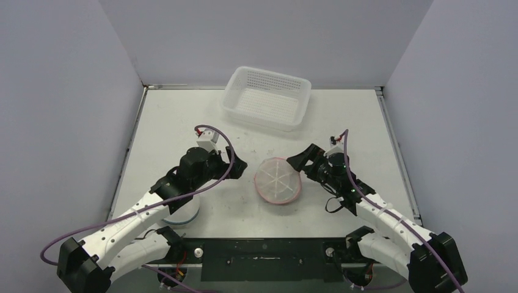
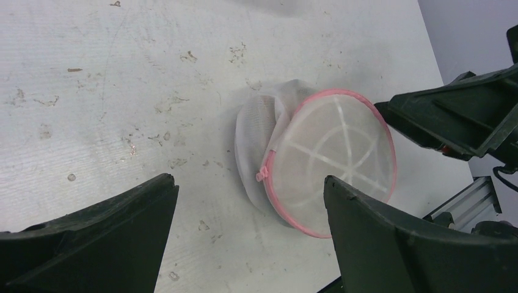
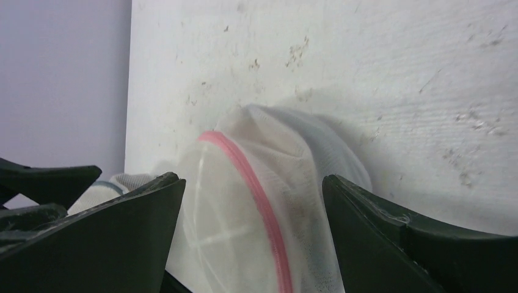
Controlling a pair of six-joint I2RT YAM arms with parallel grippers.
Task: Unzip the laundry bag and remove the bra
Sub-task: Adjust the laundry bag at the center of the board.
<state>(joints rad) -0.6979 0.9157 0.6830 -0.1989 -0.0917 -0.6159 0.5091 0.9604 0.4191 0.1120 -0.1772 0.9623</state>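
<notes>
The laundry bag (image 1: 279, 180) is a round white mesh pouch with a pink zipper rim, lying mid-table between the arms. In the left wrist view the laundry bag (image 2: 330, 159) shows its pink zipper pull (image 2: 262, 176) on the near-left rim, with the zip shut. The bra is hidden; only pale fabric shows through the mesh. My left gripper (image 1: 237, 163) (image 2: 249, 183) is open, a little left of the bag and apart from it. My right gripper (image 1: 297, 166) (image 3: 251, 179) is open at the bag's right edge. The laundry bag (image 3: 262, 201) lies below its fingers.
A white perforated basket (image 1: 267, 97) stands at the back centre of the table. A white round thing with a blue rim (image 1: 183, 215) sits under my left forearm. Grey walls enclose the table on three sides.
</notes>
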